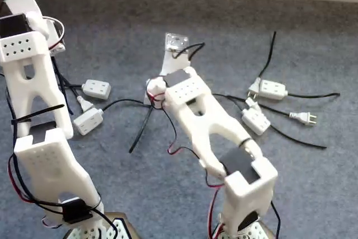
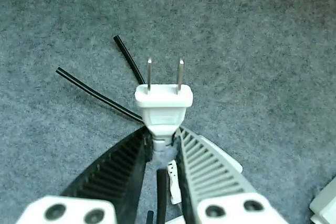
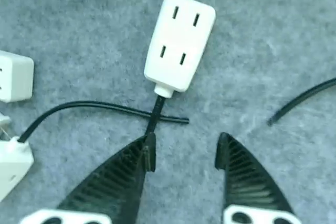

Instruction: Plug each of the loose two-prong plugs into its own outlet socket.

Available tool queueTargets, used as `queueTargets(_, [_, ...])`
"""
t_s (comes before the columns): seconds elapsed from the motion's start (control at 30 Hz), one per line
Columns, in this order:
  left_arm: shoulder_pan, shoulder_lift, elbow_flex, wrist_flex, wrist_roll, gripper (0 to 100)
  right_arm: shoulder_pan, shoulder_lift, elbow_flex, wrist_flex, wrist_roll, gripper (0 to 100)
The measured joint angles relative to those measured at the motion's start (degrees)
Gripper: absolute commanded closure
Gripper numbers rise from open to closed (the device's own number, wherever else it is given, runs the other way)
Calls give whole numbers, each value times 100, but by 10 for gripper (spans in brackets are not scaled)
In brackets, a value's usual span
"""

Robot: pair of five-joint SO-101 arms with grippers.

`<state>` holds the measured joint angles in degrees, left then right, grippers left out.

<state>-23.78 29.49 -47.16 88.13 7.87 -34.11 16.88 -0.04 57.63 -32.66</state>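
Note:
My left gripper [image 2: 161,139] is shut on the neck of a white two-prong plug [image 2: 163,100], prongs pointing away over bare carpet, its black cord running back between the fingers. My right gripper [image 3: 185,144] stands open just above a white outlet block [image 3: 179,43] with two empty socket pairs facing up. That block's cord [image 3: 154,116] lies beside the black finger [image 3: 131,166]. A loose plug [image 1: 305,117] lies at the right of the carpet. My left arm is at the far left in the high view, my right arm over the centre.
Grey carpet holds outlet blocks at the left [image 1: 96,88] [image 1: 88,121] and right [image 1: 272,88] [image 1: 255,120], some with plugs seated. Black cords trail across the middle [image 1: 140,130]. One arm rises at the far left, another stretches over the centre.

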Motion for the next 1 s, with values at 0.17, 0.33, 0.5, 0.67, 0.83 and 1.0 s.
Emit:
queueTargets(0.17, [0, 0, 0, -123, -9, 993, -18, 888, -1064, 0, 26, 756])
queueTargets(0.33, [0, 0, 0, -141, -9, 993, -18, 1793, -2048, 0, 26, 756])
queueTargets(0.5, [0, 0, 0, -141, -9, 993, 70, 2866, -3138, 18, 26, 776])
queueTargets(0.67, [0, 0, 0, -141, -9, 993, 316, 3402, -4211, 818, 26, 954])
queueTargets(0.83, [0, 0, 0, -141, -9, 993, 554, 3446, -5266, 2154, 26, 936])
queueTargets(1.0, [0, 0, 0, -141, -9, 993, 571, 3437, -6400, 3666, 26, 936])
